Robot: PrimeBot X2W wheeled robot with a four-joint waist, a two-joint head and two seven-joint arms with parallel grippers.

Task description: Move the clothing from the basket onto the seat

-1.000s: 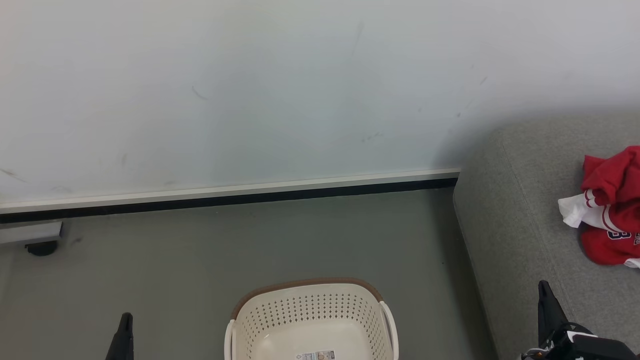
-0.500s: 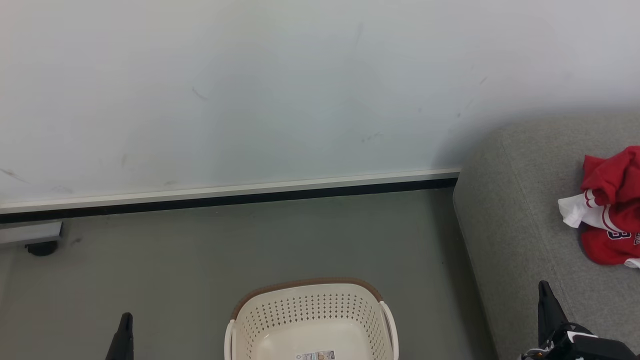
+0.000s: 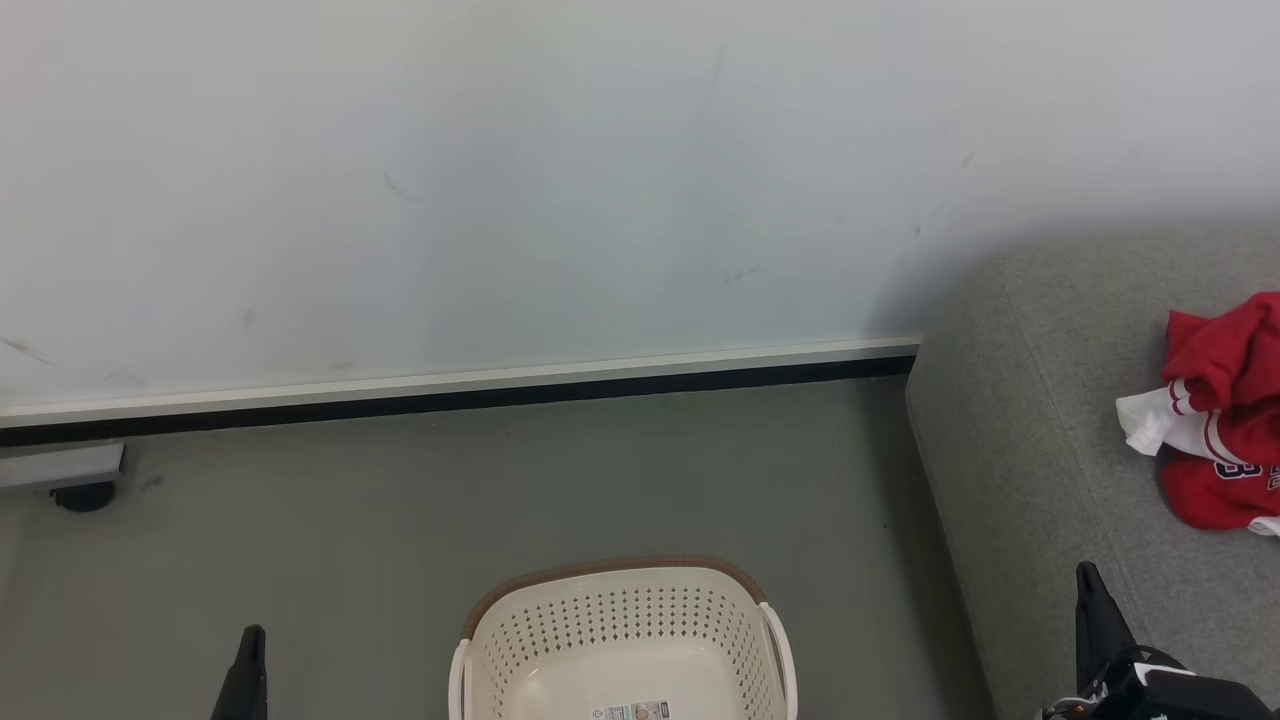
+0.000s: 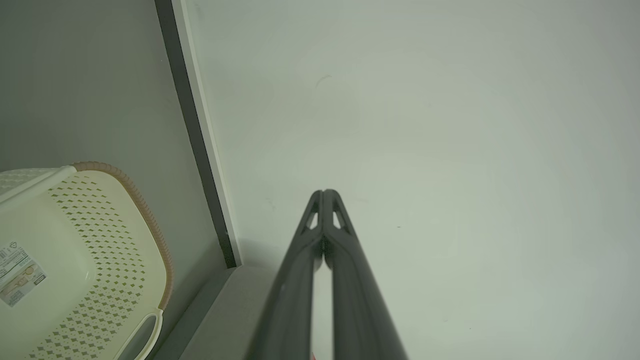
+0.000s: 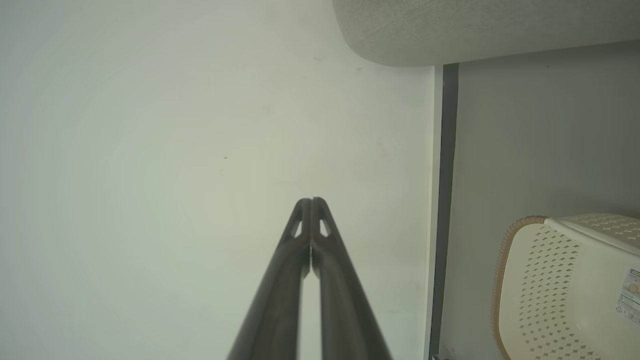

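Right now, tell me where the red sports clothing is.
Head view, far right: the crumpled red and white sports clothing lies on the light grey fabric seat, apart from the cream perforated plastic basket on the floor.

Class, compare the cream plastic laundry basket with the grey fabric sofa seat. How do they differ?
The cream plastic basket has perforated sides; the grey fabric seat is unbroken cloth. The basket's visible part holds no garments; the seat bears the red-and-white clothing. Both stand beside the white wall.
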